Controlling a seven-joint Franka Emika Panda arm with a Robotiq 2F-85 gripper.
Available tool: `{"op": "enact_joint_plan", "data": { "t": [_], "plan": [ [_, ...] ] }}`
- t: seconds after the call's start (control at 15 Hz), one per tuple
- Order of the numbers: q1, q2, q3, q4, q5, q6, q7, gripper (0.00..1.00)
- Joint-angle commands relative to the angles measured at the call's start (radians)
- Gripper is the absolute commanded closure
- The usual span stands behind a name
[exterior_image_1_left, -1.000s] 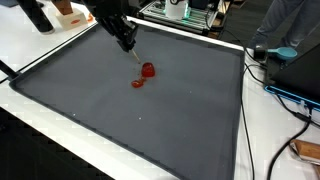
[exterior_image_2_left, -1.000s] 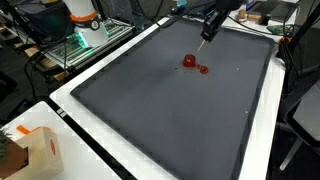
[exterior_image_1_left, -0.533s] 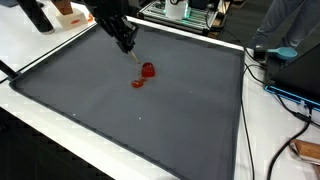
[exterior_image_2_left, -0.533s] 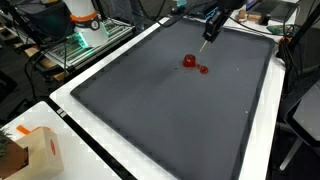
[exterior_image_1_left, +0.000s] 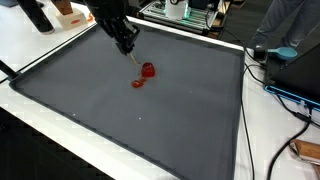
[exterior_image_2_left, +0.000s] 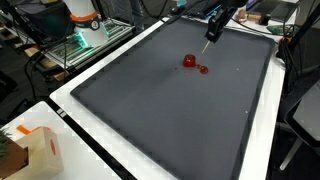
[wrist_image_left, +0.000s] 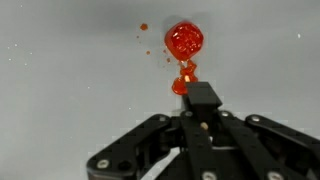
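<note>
Exterior view: jaws sit above the far edge of the dark mat (exterior_image_1_left: 150, 125) with a thin stick (exterior_image_1_left: 133, 56) angled down from them. Its tip is just short of the red blob (exterior_image_1_left: 148, 70), and a red smear (exterior_image_1_left: 138, 83) lies beside the blob. Other exterior view: same setup, stick (exterior_image_2_left: 206, 38) apart from blob (exterior_image_2_left: 189, 61) and smear (exterior_image_2_left: 203, 69). Wrist view: jaws look pinched shut on the stick (wrist_image_left: 203, 100), seen end-on. The blob (wrist_image_left: 185, 40) is dead ahead of it, smear (wrist_image_left: 183, 80) between them.

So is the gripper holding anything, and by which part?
Yes: gripper shut on a thin stick, gripped at its upper end; lower end sticks out toward the mat.
</note>
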Motion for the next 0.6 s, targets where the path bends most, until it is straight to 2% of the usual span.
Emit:
{"op": "enact_joint_plan", "data": {
  "t": [0.0,0.53],
  "plan": [
    [0.071,-0.023,-0.044,-0.044,-0.128,0.063,0.135,0.97],
    [0.196,0.024,-0.119,-0.039,-0.44,0.023,0.469,0.97]
  ]
}}
